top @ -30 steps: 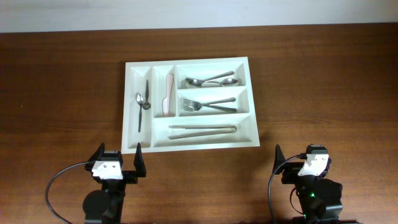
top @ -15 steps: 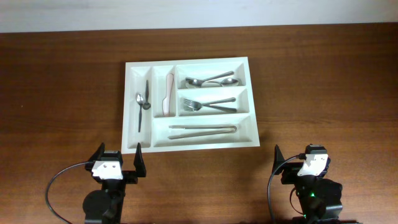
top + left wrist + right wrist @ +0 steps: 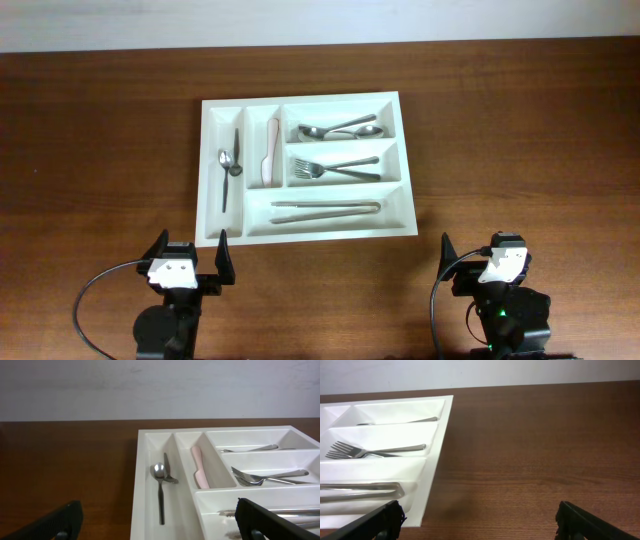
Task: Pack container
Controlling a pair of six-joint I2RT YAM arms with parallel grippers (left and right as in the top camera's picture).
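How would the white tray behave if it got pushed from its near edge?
The tray looks like thin moulded plastic, so it is probably light and fairly stiff. It sits flat on the smooth wooden table, so it would likely slide rather than tip. The loose forks inside might rattle or shift.
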